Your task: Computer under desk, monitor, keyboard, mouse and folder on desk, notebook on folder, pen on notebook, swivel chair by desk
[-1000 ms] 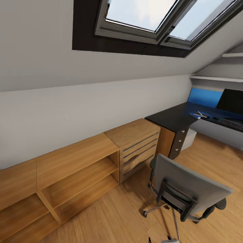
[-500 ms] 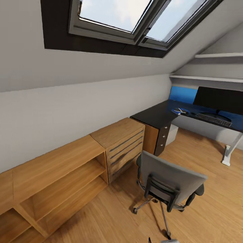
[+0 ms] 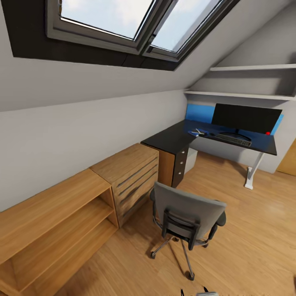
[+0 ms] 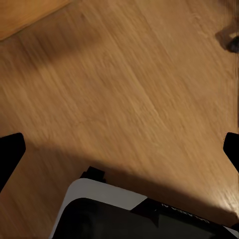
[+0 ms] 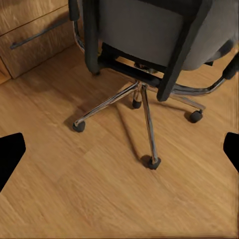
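Right below you, each wrist view shows a pair of dark fingertips at its edges with bare oak floor (image 4: 124,99) between them, so your left gripper (image 4: 119,149) and right gripper (image 5: 119,149) are both spread wide and hold nothing. Just ahead stands the chair (image 3: 187,213), its grey upholstered back turned toward you, seat facing the desk (image 3: 172,139); its chrome five-star base (image 5: 142,107) sits on black castors. Beside it, along the wall, run low oak cabinets (image 3: 82,197): open shelves, then a drawer unit. Farther on, the glossy black L-shaped desk has a dark knobbed drawer unit (image 3: 180,162) under its near end. On it the keyboard (image 3: 230,139) lies lengthwise in front of the wide black monitor (image 3: 246,117), whose screen faces the room.
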